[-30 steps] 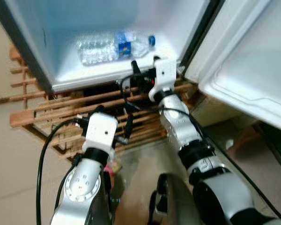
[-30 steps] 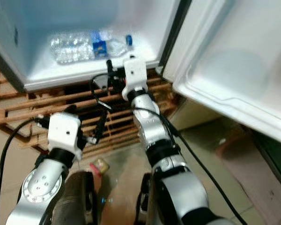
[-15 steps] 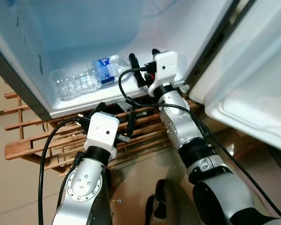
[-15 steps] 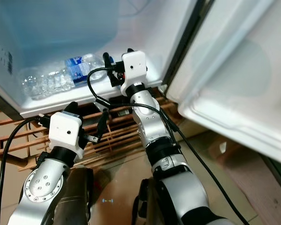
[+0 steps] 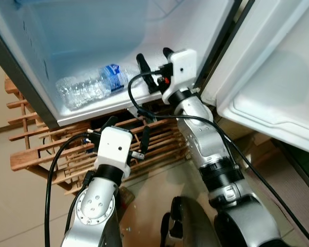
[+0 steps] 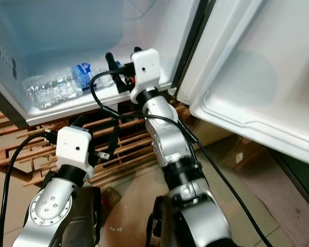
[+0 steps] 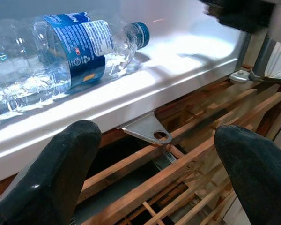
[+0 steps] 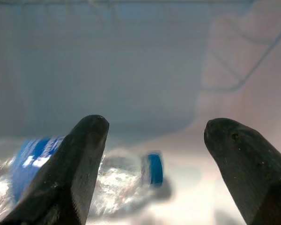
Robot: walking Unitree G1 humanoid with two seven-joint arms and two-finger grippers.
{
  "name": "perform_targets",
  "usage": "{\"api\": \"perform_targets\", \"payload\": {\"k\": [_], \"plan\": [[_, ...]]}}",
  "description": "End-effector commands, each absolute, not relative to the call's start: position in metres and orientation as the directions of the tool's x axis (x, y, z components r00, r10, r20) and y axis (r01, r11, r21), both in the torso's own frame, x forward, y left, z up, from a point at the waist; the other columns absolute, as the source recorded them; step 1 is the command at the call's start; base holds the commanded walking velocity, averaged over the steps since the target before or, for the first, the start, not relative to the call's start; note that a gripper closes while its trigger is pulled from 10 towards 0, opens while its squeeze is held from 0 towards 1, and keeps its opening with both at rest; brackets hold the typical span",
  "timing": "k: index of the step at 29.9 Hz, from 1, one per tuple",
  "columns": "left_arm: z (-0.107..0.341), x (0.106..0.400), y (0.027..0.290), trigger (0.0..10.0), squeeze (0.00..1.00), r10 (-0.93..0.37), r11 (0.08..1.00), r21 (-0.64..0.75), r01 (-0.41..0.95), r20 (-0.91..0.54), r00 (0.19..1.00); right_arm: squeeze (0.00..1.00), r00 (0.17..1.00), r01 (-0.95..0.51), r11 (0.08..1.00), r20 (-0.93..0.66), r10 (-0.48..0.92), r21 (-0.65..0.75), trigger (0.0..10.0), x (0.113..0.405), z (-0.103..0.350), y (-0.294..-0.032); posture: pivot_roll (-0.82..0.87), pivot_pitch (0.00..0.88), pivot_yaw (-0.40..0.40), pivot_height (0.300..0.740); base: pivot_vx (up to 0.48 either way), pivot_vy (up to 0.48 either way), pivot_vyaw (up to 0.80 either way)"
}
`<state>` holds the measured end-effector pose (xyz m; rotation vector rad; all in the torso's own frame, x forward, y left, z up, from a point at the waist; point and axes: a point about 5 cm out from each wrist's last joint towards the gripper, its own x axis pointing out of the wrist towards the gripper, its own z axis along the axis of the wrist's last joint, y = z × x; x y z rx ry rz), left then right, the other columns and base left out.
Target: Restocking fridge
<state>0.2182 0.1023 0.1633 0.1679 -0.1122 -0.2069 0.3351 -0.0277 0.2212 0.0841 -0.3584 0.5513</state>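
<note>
Right tool (image 5: 153, 56) has lifted slightly, fingers wide, empty. Water bottle (image 5: 90, 88) lies at its 9 o'clock: light, slippery; grip mid-body. Left tool (image 5: 127, 135) wide, empty.

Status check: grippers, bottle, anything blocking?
Right gripper open, empty, above the clear plastic water bottle lying on the fridge floor. Left gripper open over wooden rack. Nothing blocking.

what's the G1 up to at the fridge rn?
Restocking. A water bottle lies on its side on the floor of the open fridge. The right pincer is open and empty at the fridge's front edge, just beside the bottle's cap end. The left pincer is open too, held lower in front of the wooden rack under the fridge. Neither holds anything.
</note>
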Motion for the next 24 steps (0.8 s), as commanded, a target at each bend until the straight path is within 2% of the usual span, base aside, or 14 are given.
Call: {"api": "perform_targets", "payload": {"k": [1, 3, 8, 13, 15, 16, 18, 24], "plan": [[0.162, 0.217, 0.100, 10.0, 0.00, -0.214, 0.965, 0.172, 0.197, 0.087, 0.973, 0.00, 0.768, -0.583, 0.813, 0.330, 0.548, 0.006, 10.0, 0.326, 0.223, -0.028, 0.16, 0.234, -0.166, 0.660, 0.000, 0.000, 0.00], [0.164, 0.216, 0.100, 10.0, 0.00, -0.228, 0.962, 0.177, 0.209, 0.095, 0.969, 0.00, 0.741, -0.642, 0.765, 0.287, 0.607, 0.040, 10.0, 0.318, 0.221, -0.033, 0.16, 0.233, -0.168, 0.660, 0.000, 0.000, 0.00], [0.161, 0.210, 0.112, 10.0, 0.00, -0.228, 0.959, 0.190, 0.208, 0.089, 0.970, 0.00, 0.688, -0.709, 0.705, 0.237, 0.686, 0.018, 10.0, 0.313, 0.221, -0.043, 0.14, 0.229, -0.175, 0.660, 0.000, 0.000, 0.00], [0.152, 0.200, 0.123, 10.0, 0.00, -0.215, 0.954, 0.224, 0.198, 0.055, 0.975, 0.00, 0.644, -0.757, 0.652, 0.209, 0.736, 0.034, 10.0, 0.310, 0.222, -0.040, 0.15, 0.231, -0.184, 0.660, 0.000, 0.000, 0.00], [0.152, 0.197, 0.125, 10.0, 0.00, -0.213, 0.955, 0.223, 0.197, 0.052, 0.976, 0.00, 0.587, -0.807, 0.588, 0.203, 0.784, 0.062, 10.0, 0.303, 0.225, -0.030, 0.16, 0.233, -0.188, 0.660, 0.000, 0.000, 0.00], [0.151, 0.194, 0.125, 10.0, 0.00, -0.215, 0.955, 0.221, 0.200, 0.044, 0.976, 0.00, 0.536, -0.844, 0.524, 0.192, 0.822, 0.114, 10.0, 0.297, 0.224, -0.019, 0.16, 0.235, -0.189, 0.660, 0.000, 0.000, 0.00], [0.149, 0.191, 0.125, 10.0, 0.00, -0.225, 0.952, 0.222, 0.212, 0.034, 0.974, 0.00, 0.501, -0.864, 0.475, 0.181, 0.846, 0.167, 10.0, 0.294, 0.221, -0.003, 0.16, 0.238, -0.191, 0.660, 0.000, 0.000, 0.00], [0.150, 0.190, 0.125, 10.0, 0.00, -0.233, 0.950, 0.222, 0.219, 0.038, 0.972, 0.00, 0.491, -0.867, 0.460, 0.164, 0.856, 0.192, 10.0, 0.297, 0.212, 0.014, 0.18, 0.245, -0.196, 0.660, 0.000, 0.000, 0.00]]}}
